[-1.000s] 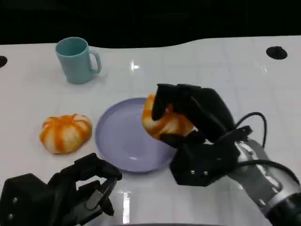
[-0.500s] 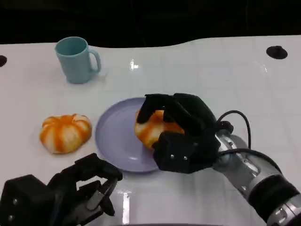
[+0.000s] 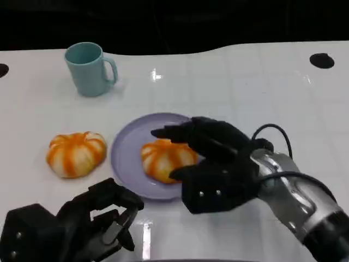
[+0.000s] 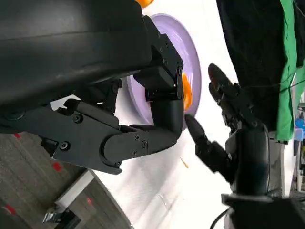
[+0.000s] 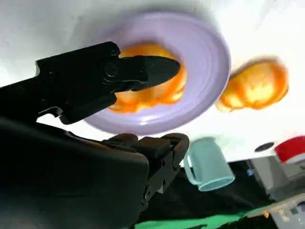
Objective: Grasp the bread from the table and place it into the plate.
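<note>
Bread (image 3: 162, 159): rests on plate (image 3: 128, 153) | right hand (image 3: 210, 164): fingers spread over bread's right side, grip unclear | left hand (image 3: 82, 224): curled, empty, near tabletop edge | next: withdraw rightward

I'm seeing a glossy white table (image 3: 245, 82) catching glare, black dark beyond its far edge, and green cloth (image 4: 287, 71) hanging past the side.
</note>
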### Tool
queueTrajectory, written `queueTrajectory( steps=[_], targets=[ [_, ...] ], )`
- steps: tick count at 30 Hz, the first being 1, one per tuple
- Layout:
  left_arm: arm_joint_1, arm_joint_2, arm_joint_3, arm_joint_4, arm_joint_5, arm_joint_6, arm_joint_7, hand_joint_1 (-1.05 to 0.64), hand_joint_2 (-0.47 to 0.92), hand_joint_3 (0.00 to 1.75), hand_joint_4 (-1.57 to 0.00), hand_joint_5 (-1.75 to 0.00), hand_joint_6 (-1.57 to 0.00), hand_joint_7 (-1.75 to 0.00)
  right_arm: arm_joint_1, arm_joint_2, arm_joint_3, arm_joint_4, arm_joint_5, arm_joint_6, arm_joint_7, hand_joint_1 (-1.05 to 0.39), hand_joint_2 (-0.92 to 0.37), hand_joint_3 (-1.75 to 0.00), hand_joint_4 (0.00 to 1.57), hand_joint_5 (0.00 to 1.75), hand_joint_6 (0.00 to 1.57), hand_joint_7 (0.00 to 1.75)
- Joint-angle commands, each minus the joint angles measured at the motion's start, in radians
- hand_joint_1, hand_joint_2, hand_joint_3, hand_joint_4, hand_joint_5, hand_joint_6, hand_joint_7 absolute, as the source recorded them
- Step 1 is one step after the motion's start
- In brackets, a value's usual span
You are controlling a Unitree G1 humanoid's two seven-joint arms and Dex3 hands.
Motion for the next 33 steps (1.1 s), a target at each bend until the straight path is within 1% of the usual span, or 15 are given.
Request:
queueTrajectory(
  steps=[1,5,6,8,9,12,16,20,23,27,29,30,31,32,33],
  targets=[
    [0.003,0.002,0.003,0.014,0.005,-0.019,0.005,-0.4,0.89,0.57,-0.71,-1.75,-0.65,-1.39,0.068,-0.043,-0.044,-0.123,0.059,-0.014,0.022,-0.64,-0.92,-0.33,0.11,0.45,0.35,0.03],
    [-0.002,-0.004,0.002,0.014,0.007,-0.006,0.015,-0.39,0.89,0.56,-0.71,-1.75,-0.65,-1.39,0.147,-0.078,-0.107,-0.228,0.154,-0.061,0.036,-0.54,-0.92,-0.32,0.25,0.54,0.45,0.08],
    [-0.003,-0.004,0.001,0.014,0.007,-0.003,0.016,-0.39,0.89,0.56,-0.71,-1.75,-0.65,-1.4,0.163,-0.088,-0.117,-0.249,0.168,-0.07,0.038,-0.51,-0.92,-0.32,0.3,0.57,0.48,0.09],
    [-0.006,-0.003,0.001,0.014,0.01,0.0,0.016,-0.39,0.89,0.56,-0.71,-1.75,-0.65,-1.4,0.199,-0.113,-0.141,-0.278,0.194,-0.106,0.035,-0.49,-0.92,-0.31,0.35,0.61,0.51,0.11],
    [-0.006,-0.002,0.001,0.016,0.011,-0.001,0.015,-0.39,0.89,0.56,-0.71,-1.75,-0.65,-1.4,0.212,-0.121,-0.149,-0.287,0.205,-0.12,0.035,-0.46,-0.92,-0.28,0.38,0.64,0.55,0.12],
    [-0.008,-0.003,0.0,0.018,0.012,-0.004,0.015,-0.39,0.89,0.56,-0.71,-1.75,-0.64,-1.39,0.252,-0.141,-0.176,-0.296,0.264,-0.173,0.053,-0.4,-0.92,-0.22,0.42,0.7,0.6,0.15],
    [-0.013,-0.004,0.002,0.027,0.008,-0.008,0.011,-0.4,0.89,0.55,-0.71,-1.75,-0.64,-1.39,0.3,-0.182,-0.196,-0.31,0.306,-0.22,0.088,-0.36,-0.92,-0.18,0.48,0.75,0.64,0.16],
    [-0.019,-0.002,0.006,0.034,0.003,-0.007,0.007,-0.41,0.89,0.55,-0.71,-1.75,-0.65,-1.39,0.338,-0.185,-0.22,-0.305,0.353,-0.258,0.091,-0.32,-0.92,-0.15,0.52,0.78,0.66,0.16],
    [-0.021,0.002,0.009,0.037,0.001,-0.01,0.002,-0.41,0.89,0.55,-0.71,-1.75,-0.65,-1.39,0.369,-0.179,-0.237,-0.308,0.392,-0.281,0.093,-0.32,-0.92,-0.16,0.55,0.8,0.68,0.17],
    [-0.018,0.005,0.012,0.039,0.002,-0.015,0.001,-0.42,0.88,0.55,-0.71,-1.75,-0.65,-1.39,0.428,-0.168,-0.261,-0.346,0.454,-0.27,0.096,-0.28,-0.92,-0.18,0.63,1.0,0.73,0.21],
    [-0.017,0.005,0.014,0.037,0.001,-0.011,0.003,-0.42,0.89,0.55,-0.71,-1.75,-0.65,-1.38,0.461,-0.161,-0.276,-0.375,0.487,-0.253,0.098,-0.26,-0.92,-0.21,0.63,1.1,0.77,0.25],
    [-0.018,0.004,0.015,0.038,-0.001,-0.01,0.002,-0.41,0.89,0.55,-0.71,-1.75,-0.65,-1.38,0.48,-0.156,-0.285,-0.389,0.509,-0.247,0.1,-0.24,-0.92,-0.26,0.61,1.2,0.78,0.35],
    [-0.019,0.004,0.017,0.04,-0.004,-0.01,0.0,-0.41,0.89,0.54,-0.71,-1.75,-0.65,-1.37,0.496,-0.154,-0.292,-0.4,0.526,-0.244,0.101,-0.23,-0.9,-0.31,0.61,1.24,0.76,0.44],
    [-0.021,0.004,0.02,0.043,-0.008,-0.01,-0.001,-0.41,0.89,0.54,-0.71,-1.75,-0.65,-1.37,0.51,-0.154,-0.299,-0.411,0.539,-0.241,0.103,-0.21,-0.86,-0.43,0.6,1.3,0.68,0.67],
    [-0.023,0.004,0.021,0.045,-0.01,-0.01,-0.002,-0.41,0.89,0.54,-0.71,-1.75,-0.65,-1.37,0.523,-0.156,-0.305,-0.421,0.547,-0.24,0.105,-0.2,-0.82,-0.54,0.59,1.33,0.63,0.82]
  ],
)
